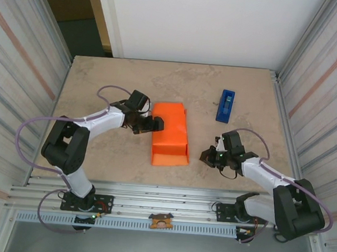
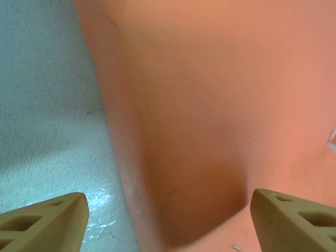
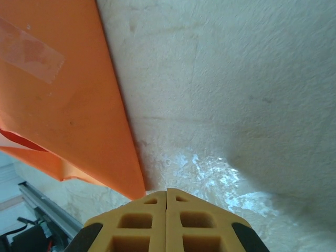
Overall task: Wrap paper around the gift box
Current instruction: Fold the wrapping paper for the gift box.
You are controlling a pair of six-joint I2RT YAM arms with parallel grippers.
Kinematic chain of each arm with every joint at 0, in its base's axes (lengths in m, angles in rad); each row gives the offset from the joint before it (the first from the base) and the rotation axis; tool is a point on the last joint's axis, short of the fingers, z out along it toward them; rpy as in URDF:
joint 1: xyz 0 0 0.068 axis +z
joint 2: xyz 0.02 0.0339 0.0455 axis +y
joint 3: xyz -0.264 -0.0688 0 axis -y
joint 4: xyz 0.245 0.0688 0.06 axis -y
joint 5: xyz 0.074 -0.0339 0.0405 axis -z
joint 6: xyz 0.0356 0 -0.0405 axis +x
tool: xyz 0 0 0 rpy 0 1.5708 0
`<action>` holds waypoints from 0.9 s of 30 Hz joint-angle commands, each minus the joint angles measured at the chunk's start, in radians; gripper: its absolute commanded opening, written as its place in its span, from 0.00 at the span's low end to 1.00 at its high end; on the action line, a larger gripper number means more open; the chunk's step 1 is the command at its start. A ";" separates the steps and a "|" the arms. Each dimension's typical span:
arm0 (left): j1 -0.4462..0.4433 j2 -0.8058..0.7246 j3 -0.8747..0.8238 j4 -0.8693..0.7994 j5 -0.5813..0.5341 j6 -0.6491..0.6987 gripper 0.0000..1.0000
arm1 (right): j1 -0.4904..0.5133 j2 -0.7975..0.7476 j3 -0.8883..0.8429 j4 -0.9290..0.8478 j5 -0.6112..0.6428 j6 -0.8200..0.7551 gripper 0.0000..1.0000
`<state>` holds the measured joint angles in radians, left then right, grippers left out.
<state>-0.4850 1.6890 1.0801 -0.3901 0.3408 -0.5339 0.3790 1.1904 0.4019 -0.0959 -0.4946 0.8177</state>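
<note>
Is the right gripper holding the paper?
No, the right gripper is shut with nothing between its fingertips, just beside the paper.

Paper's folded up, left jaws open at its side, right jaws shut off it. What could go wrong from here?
1. The left gripper is open against the paper; pushing in might crease the fold or slide the bundle.
2. The right gripper is shut over bare table, holding nothing, so that side is unbraced.
3. I can see one tape strip; a flap may spring open.

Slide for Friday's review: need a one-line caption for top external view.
Left gripper open at the left edge of the orange paper, right gripper shut to its right, blue tape dispenser beyond.
</note>
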 commanded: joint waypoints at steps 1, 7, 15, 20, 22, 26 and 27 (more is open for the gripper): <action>0.003 -0.026 0.006 0.016 -0.002 0.036 0.82 | 0.026 0.040 -0.004 0.114 -0.038 0.058 0.06; -0.047 -0.170 -0.018 0.008 -0.078 0.258 0.83 | 0.046 0.116 0.013 0.166 -0.032 0.073 0.07; -0.266 -0.214 -0.011 -0.063 -0.295 0.679 0.85 | 0.049 0.195 0.050 0.200 -0.053 0.070 0.08; -0.364 -0.159 -0.008 -0.052 -0.395 0.854 0.87 | 0.060 0.226 0.071 0.203 -0.062 0.069 0.08; -0.383 -0.127 0.016 -0.065 -0.438 0.879 0.89 | 0.061 0.230 0.075 0.203 -0.060 0.067 0.08; -0.392 -0.074 0.060 -0.105 -0.470 0.895 0.91 | 0.061 0.240 0.081 0.203 -0.062 0.065 0.09; -0.393 -0.063 0.064 -0.104 -0.474 0.902 0.91 | 0.061 0.246 0.083 0.203 -0.064 0.065 0.09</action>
<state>-0.8726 1.6112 1.1019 -0.4587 -0.0692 0.2962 0.4328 1.4197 0.4606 0.1055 -0.5457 0.8822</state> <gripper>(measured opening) 0.910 0.086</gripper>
